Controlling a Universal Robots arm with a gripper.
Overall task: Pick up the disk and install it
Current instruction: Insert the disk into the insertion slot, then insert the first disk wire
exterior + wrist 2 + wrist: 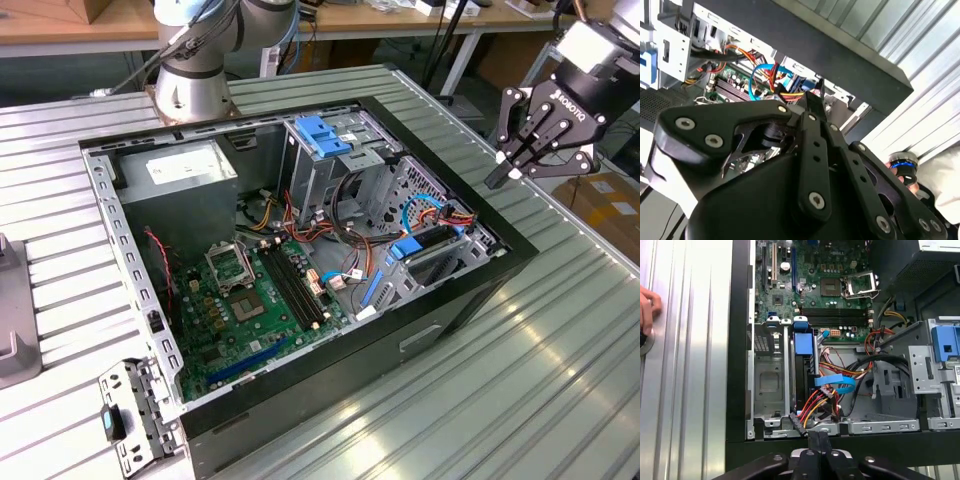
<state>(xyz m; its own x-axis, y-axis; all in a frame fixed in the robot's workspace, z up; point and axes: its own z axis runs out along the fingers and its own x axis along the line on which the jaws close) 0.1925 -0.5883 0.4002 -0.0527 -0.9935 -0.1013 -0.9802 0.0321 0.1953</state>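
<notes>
Gripper (497, 178) hangs over the ribbed metal table (470, 400) just outside the open computer case (455, 310), at the exterior view's right. Its fingers are pressed together with nothing between them; in the first wrist view the joined tips (817, 437) sit over the case's black rim. Disk (803, 345) stands on edge in a slot of the drive bay inside the case, blue carrier up, coloured cables (815, 407) at its end. In the exterior view the disk (418, 245) lies well apart from the gripper. A person's hand (647, 310) rests on the table beside the case
</notes>
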